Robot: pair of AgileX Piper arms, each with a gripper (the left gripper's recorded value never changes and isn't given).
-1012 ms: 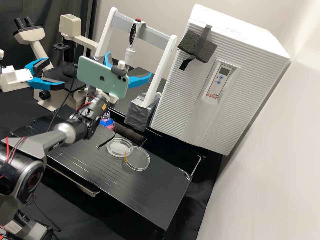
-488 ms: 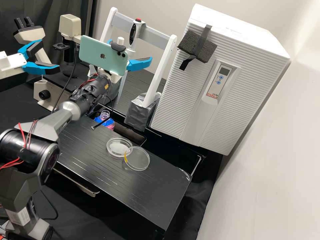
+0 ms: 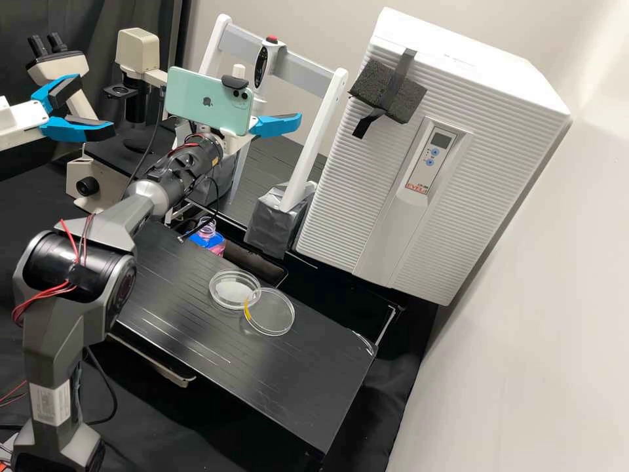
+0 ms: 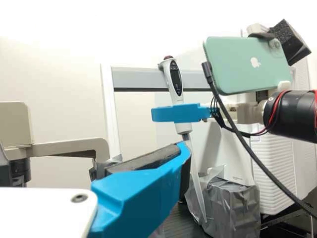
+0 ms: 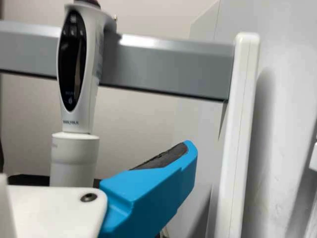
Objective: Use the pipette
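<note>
The left hand (image 3: 92, 105) is hovering open and empty near the microscope (image 3: 88, 187). The right hand (image 3: 252, 111) is arriving wide open and empty at the pipette (image 3: 262, 62), which is hanging on the white stand (image 3: 321, 124). Pickup appears to be pending: the next move calls for closing on the barrel and lifting it clear.

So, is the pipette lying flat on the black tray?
No, the pipette hangs upright from the grey crossbar of the white stand.

Pipette (image 5: 79, 69) on grey crossbar (image 5: 163, 67)
</note>
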